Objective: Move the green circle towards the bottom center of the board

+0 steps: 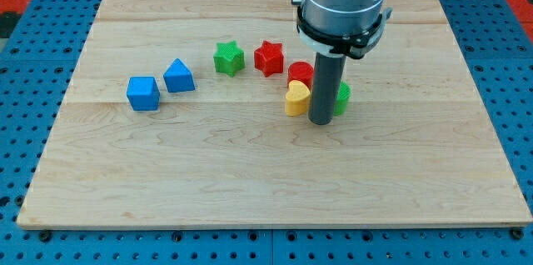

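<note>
The green circle (342,97) lies right of the board's middle, mostly hidden behind my rod; only its right edge shows. My tip (321,122) rests on the board just in front of it, touching or nearly touching. A yellow heart-shaped block (296,98) sits right beside the rod on the view's left. A red round block (301,72) lies just above the yellow one.
A red star (269,57) and a green star (228,57) lie above the middle. A blue triangular block (178,76) and a blue cube (143,93) lie at the left. The wooden board (266,190) rests on a blue pegboard.
</note>
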You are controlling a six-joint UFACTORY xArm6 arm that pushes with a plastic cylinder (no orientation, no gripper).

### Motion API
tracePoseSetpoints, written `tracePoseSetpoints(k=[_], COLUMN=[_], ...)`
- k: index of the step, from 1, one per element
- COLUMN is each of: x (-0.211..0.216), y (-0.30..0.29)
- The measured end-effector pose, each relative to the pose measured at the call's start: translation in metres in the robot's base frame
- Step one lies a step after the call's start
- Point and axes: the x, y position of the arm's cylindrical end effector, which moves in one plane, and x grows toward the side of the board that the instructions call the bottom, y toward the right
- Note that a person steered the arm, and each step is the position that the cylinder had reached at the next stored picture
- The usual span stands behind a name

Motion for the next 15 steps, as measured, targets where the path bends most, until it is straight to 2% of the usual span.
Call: tracePoseSetpoints(k=[1, 3, 4, 5, 7, 8, 9, 10, 11, 12, 13, 14, 15], x=[0.000, 0.012, 0.023, 0.018, -0.005, -0.019, -0.016, 0.020, 0.047, 0.031, -0.021, -0.072, -0.088], y=[-0.003, -0.081, -0.054, -0.002, 0.035, 0.035, 0.010, -0.050, -0.040, 0.086, 0.151, 0.142, 0.092])
